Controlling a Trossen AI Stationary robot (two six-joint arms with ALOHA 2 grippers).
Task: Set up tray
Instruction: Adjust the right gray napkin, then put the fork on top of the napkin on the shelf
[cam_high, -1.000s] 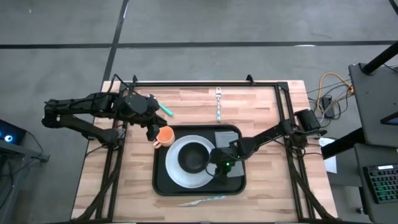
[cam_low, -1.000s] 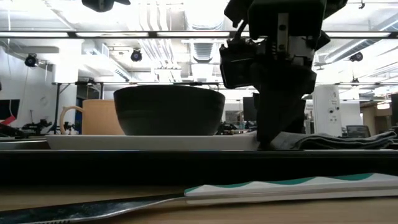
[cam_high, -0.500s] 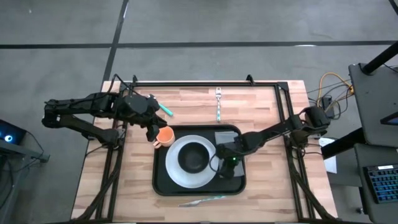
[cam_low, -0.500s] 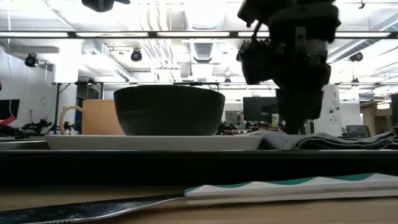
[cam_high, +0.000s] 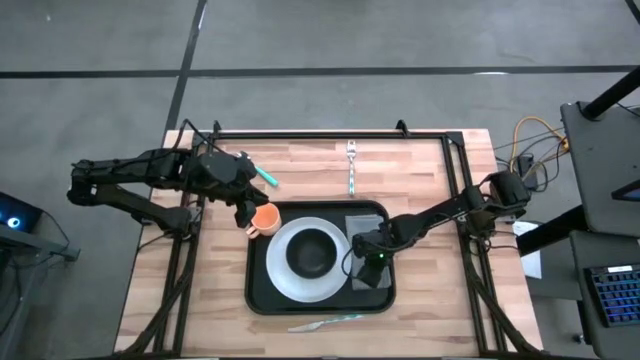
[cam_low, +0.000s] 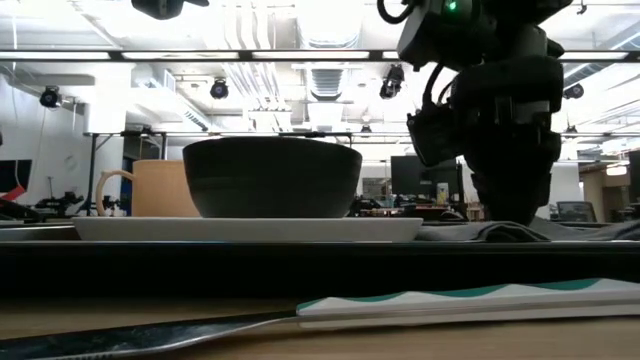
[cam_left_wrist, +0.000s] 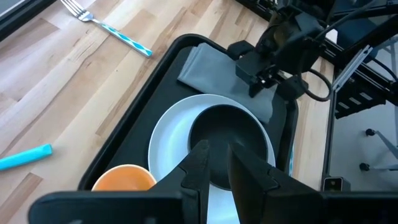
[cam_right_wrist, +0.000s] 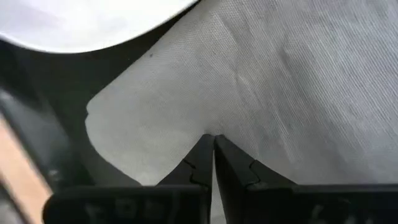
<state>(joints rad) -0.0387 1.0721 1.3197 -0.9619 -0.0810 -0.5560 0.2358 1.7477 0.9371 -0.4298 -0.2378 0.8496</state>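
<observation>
The tray is a large flat black rectangle with rounded corners and a low raised rim, lying on the wooden table at its near middle. On its left part sits a round white plate with a small dark bowl in the middle of it. On the tray's right part lies a grey cloth, spread flat, its left edge just beside the plate.

The right gripper is down on the near part of the cloth, fingers pressed together with their tips touching the fabric; whether they pinch any of it cannot be told. The left gripper hangs at the tray's far left corner beside an orange cup, its fingers nearly closed with a thin gap and nothing between them.

A fork with a teal handle lies on the table beyond the tray, a teal marker to its left, and a knife with a teal-and-white handle lies in front of the tray's near rim.
</observation>
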